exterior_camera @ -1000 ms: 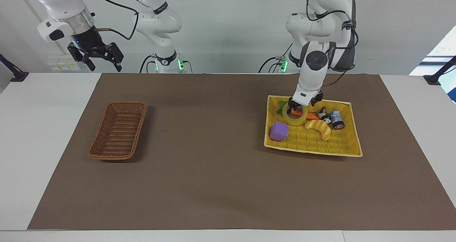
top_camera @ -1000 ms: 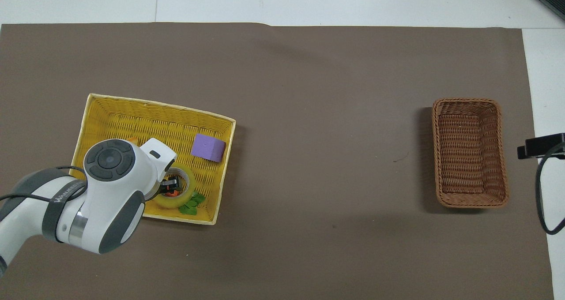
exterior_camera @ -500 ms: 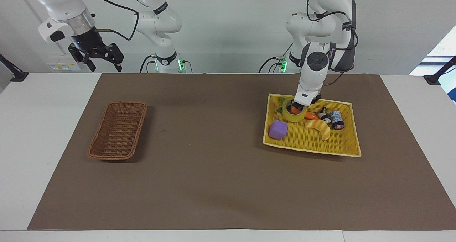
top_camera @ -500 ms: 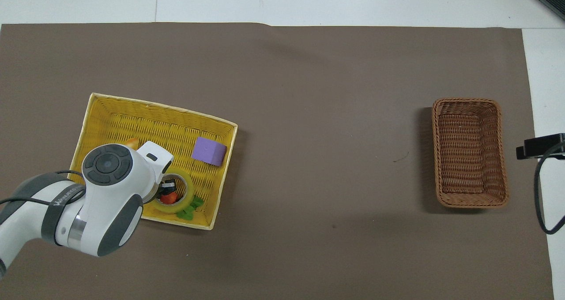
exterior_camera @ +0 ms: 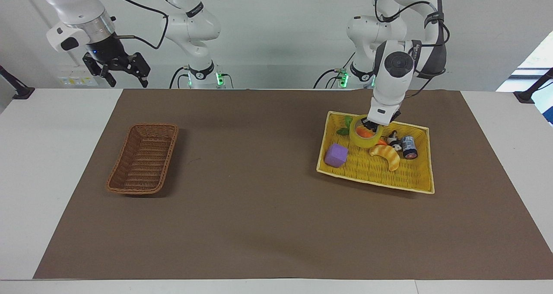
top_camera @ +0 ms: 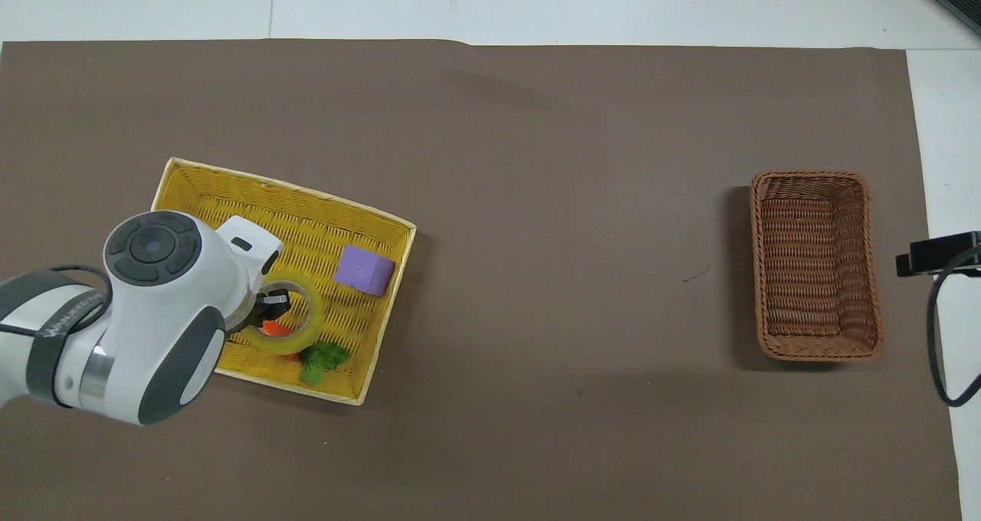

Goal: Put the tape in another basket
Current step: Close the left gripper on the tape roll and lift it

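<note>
The tape (exterior_camera: 366,137) sits tilted in the yellow tray (exterior_camera: 414,183), at the tray's edge nearest the robots, over an orange carrot toy (exterior_camera: 363,133). The left gripper (exterior_camera: 372,124) has its jaws pinched on the tape's wall at the roll's one o'clock in the facing view; whether the roll has cleared the tray floor is hard to judge. At five o'clock of the tape lies a croissant toy (exterior_camera: 387,156), at seven o'clock a purple block (exterior_camera: 336,155). The brown basket (exterior_camera: 143,158) stands well apart toward the right arm's end. The right gripper (exterior_camera: 123,74) waits aloft, jaws spread.
</note>
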